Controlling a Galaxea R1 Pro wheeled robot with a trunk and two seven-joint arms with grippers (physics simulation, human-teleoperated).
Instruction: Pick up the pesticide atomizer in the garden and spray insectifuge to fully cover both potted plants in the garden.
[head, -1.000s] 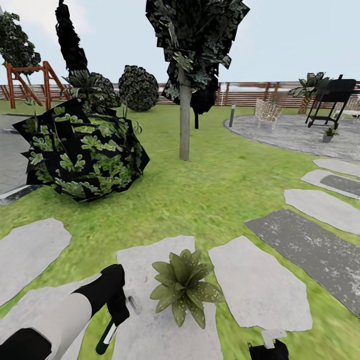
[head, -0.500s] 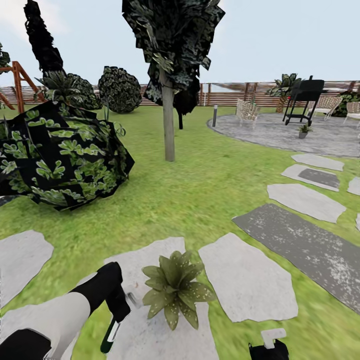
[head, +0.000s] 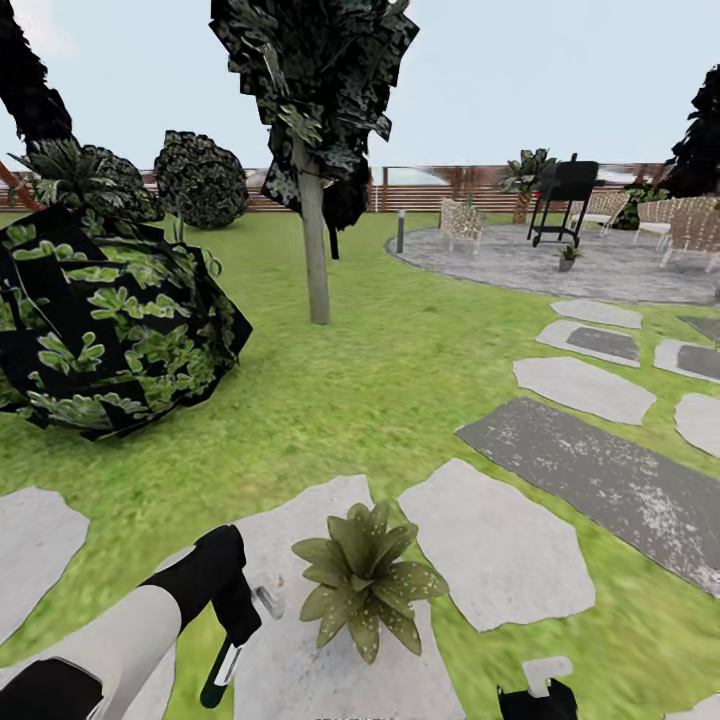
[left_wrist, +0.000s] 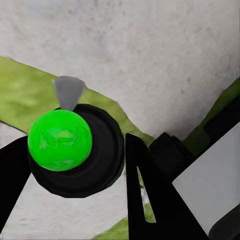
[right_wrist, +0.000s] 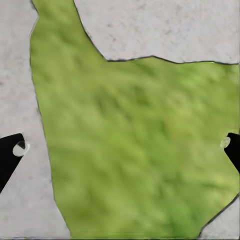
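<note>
Garden lawn spans the head view, slatted wooden fence at the far edge. Grey paved circle sits far right with a black grill and pale chairs on it. Tall tree stands mid-lawn; a boxy leafy shrub sits to the left of it. Dark paving slab lies right of centre, pale stepping stones curve across the foreground.

Near potted plant stands on a stepping stone at bottom centre: low rosette of pointed leaves, whitish insectifuge specks on the right-hand leaves. Second potted plant is small and far off on the paved circle; can't tell any specks on it at that size.

Left gripper is just left of the near plant, clamped on the pesticide atomizer, which hangs below it, dark body with a green mark. In the left wrist view the black fingers flank the atomizer's round dark body, bright green mark facing the camera, stone and grass beneath.

Right gripper sits at the bottom edge of the head view, right of the plant. In the right wrist view its fingertips are spread wide, nothing between them, over grass between two stones.
</note>
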